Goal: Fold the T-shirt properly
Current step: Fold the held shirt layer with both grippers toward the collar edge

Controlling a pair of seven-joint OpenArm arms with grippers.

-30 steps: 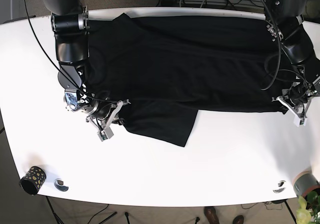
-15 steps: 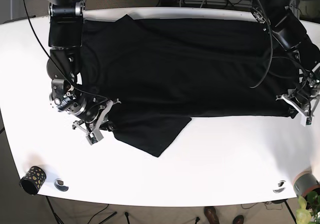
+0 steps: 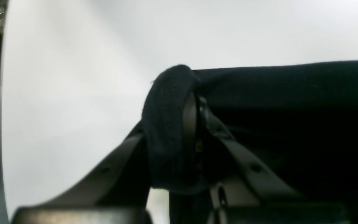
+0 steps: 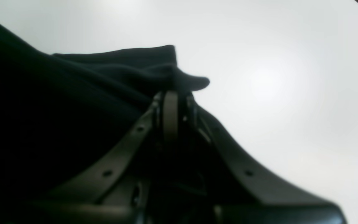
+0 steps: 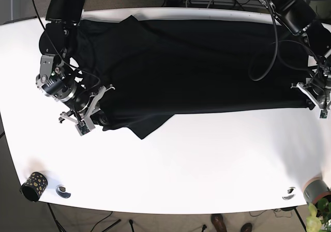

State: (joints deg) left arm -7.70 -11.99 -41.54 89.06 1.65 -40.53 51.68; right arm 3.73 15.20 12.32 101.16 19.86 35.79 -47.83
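Across the white worktop (image 5: 170, 165) lies the black cotton T-shirt (image 5: 196, 66), mostly unfolded; left gripper (image 5: 316, 100) and right gripper (image 5: 88, 119) each pinch its near hem

A white table (image 5: 207, 159) carries the spread black T-shirt (image 5: 196, 66).

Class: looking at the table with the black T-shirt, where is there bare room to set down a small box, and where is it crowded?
Free: the wide white strip of table between the T-shirt hem and the near edge. Crowded: the far half, covered by the shirt; both side edges, where the right claw and left claw grip it; and the near-left corner by the spotted cup.
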